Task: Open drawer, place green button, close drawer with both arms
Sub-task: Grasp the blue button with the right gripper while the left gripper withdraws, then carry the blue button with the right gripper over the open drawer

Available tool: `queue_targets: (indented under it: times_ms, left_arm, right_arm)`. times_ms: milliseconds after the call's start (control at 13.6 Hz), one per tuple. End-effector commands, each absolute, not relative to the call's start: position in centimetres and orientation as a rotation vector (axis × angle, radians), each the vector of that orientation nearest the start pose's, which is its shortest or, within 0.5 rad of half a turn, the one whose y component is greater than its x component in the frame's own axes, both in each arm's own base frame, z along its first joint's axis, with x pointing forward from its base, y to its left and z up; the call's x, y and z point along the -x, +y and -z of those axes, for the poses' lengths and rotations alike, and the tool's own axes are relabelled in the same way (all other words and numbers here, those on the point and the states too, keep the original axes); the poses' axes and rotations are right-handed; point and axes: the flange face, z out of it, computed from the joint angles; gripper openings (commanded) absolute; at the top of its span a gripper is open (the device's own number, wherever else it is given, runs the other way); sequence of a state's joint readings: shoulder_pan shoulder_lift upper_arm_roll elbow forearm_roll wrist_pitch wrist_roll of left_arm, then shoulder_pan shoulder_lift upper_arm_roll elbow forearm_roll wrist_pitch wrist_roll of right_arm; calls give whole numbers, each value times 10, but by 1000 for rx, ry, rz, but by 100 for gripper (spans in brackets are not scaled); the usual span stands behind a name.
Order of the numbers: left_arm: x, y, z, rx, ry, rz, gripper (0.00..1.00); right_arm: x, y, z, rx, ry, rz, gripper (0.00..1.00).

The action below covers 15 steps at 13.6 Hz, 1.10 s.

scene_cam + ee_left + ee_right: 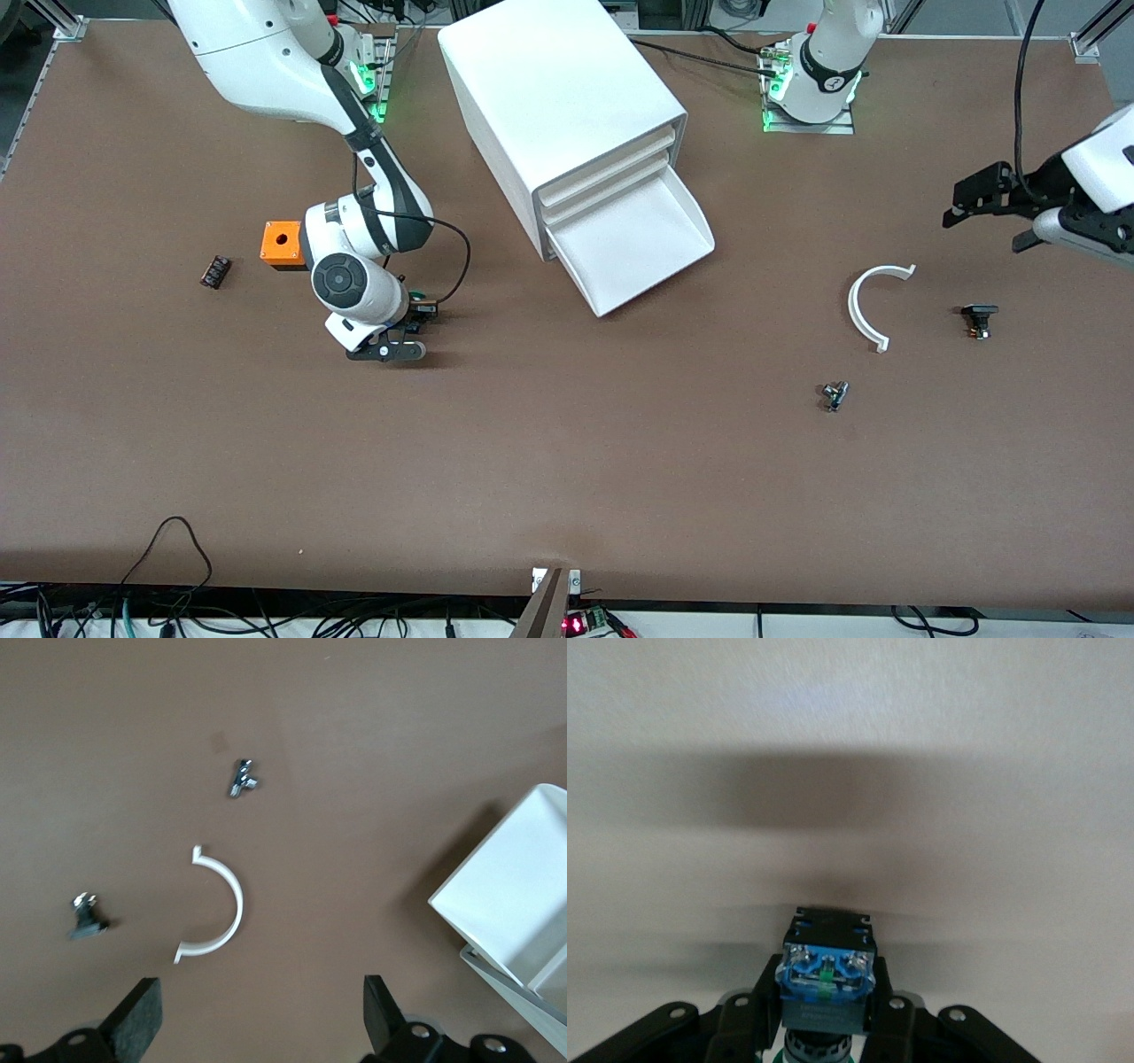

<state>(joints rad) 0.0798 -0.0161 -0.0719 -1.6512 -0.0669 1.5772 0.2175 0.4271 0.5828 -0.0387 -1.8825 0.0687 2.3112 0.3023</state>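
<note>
Right wrist view puts the button squarely between the fingers of the right gripper, which is clamped on its dark body with the blue-and-clear terminal end pointing away from the palm and a sliver of green cap tucked back toward it. I would judge the part light, rigid and hard-shelled, so it should not deform, but its small smooth plastic sides could twist or slip if the squeeze is off-centre. The flat sides of the body look like the right place to hold, not the round cap.

From the front, the right gripper sits low, close to the table, with the button at its fingers, so the part may be only just leaving the surface; I cannot tell whether it is clear of the table. The drawer is pulled out of the cabinet and lies off toward the left arm's end from this hand, well apart from it. The orange cube is just beside the right arm's wrist.

The left gripper waits with its fingers spread wide, hanging over bare table, with a white curved piece and two small metal parts lying out ahead of it.
</note>
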Motion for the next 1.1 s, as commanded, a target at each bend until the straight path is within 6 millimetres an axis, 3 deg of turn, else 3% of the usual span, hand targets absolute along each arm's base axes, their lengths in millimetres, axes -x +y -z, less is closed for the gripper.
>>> queue_targets:
  times_ms: [0,440,733,953,1026]
  left_arm:
    - [-535,-17,-606,3119,163,-137,100]
    - [-538,-16,-605,3114,138,-137,100]
    - [-542,-16,-603,3118,138,-144,100]
    - [-545,-14,-605,3118,134,-137,100]
    - [-546,-13,-605,3120,131,-137,100]
  right_arm:
    - [-587,244,-216,3137,-125,-166,27]
    - [-620,269,-320,3075,-449,-139,26]
    - [-629,300,-369,2948,-890,-44,23]
    - [-626,339,-398,2784,-1216,60,22]
    - [-616,362,-404,2704,-1357,83,22]
